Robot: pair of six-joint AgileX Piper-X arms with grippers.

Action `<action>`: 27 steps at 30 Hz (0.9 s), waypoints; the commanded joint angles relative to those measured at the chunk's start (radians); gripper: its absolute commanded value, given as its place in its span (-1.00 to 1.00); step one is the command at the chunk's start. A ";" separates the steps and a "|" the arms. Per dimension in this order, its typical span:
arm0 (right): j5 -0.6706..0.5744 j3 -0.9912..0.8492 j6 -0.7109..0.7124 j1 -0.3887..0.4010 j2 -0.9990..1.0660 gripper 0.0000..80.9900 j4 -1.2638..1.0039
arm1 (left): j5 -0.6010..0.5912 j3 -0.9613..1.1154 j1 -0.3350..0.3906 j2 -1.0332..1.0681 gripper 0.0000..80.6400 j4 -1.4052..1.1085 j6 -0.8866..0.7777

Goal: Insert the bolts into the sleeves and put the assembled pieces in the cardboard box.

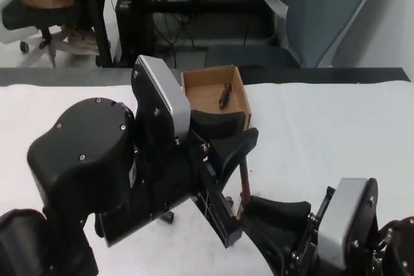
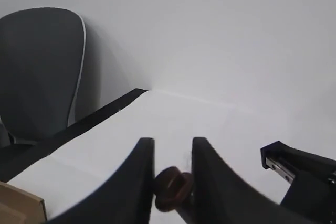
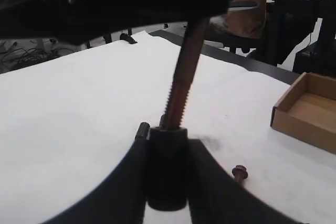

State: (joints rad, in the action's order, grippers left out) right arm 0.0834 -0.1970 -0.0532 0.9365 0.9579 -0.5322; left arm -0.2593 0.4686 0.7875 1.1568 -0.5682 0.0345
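Right jaws clench sleeve (image 3: pixel 167 166), left jaws bolt (image 3: pixel 184 66), over white bench (image 1: pixel 336 134) before chair (image 1: pixel 323 11).

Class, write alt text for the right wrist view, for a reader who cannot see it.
The right gripper holds a black sleeve with a threaded bolt partly inserted in its end. A loose bolt and a cardboard box sit on the white bench.

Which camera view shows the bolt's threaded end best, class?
The right wrist view: threads of the bolt meet the sleeve. The high view shows its shaft, partly hidden; the left wrist view, its head.
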 commanded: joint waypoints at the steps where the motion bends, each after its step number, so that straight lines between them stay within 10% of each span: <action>1: 0.029 0.001 -0.008 0.003 -0.002 -0.99 -0.026 | 0.002 0.001 0.003 -0.008 -0.95 -0.013 -0.046; 15: 0.067 -0.004 0.009 0.001 -0.002 -0.99 -0.057 | -0.106 -0.060 0.014 -0.008 -0.97 -0.013 -0.169; 18: 0.067 -0.004 0.009 0.001 -0.002 -0.99 -0.057 | -0.110 -0.071 0.014 -0.008 -0.55 -0.013 -0.169; 22: 0.067 -0.004 0.009 0.001 -0.002 -0.99 -0.057 | -0.110 -0.070 0.014 -0.008 0.64 -0.021 -0.169; 27: 0.110 -0.004 0.009 0.001 -0.002 -0.99 -0.055 | -0.110 -0.070 0.014 -0.015 0.74 -0.101 -0.229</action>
State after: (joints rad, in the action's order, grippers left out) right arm 0.1596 -0.1970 -0.0463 0.9408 0.9579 -0.5618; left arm -0.3611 0.3992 0.7972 1.1568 -0.6081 -0.1531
